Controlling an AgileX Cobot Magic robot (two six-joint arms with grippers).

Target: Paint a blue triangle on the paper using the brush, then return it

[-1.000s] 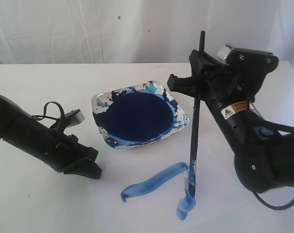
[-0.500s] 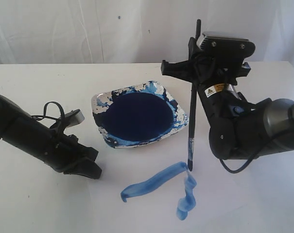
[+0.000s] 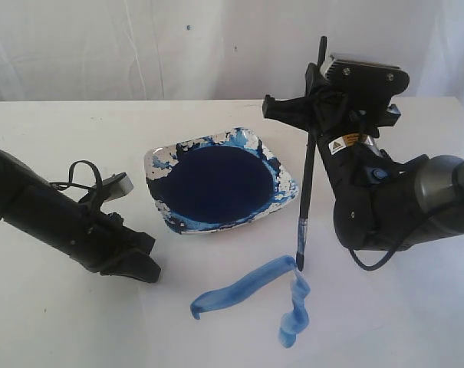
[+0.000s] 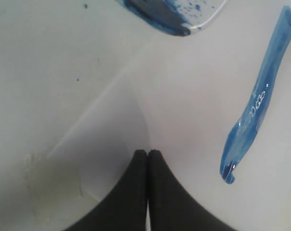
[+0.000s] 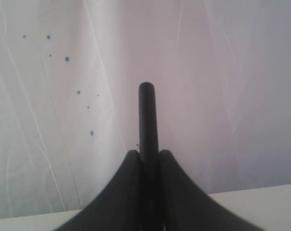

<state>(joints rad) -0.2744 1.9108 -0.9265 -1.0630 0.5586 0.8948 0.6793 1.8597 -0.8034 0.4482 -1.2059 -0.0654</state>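
Mid-painting, the right end effector (image 3: 314, 116) clamps the brush (image 3: 305, 192), tip at the blue triangle (image 3: 247, 285), whose open side likely needs closing next.

My black right gripper (image 5: 148, 156) has the black brush (image 3: 307, 184), blue-tipped. Below it the blue triangle (image 3: 243, 287) is pale and streaky; beside it, a white dish (image 3: 156, 175), blue-blotched.

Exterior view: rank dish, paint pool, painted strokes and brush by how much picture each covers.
1. Dish
2. Paint pool, inside it
3. Painted strokes, then brush. The brush is longest but thin.
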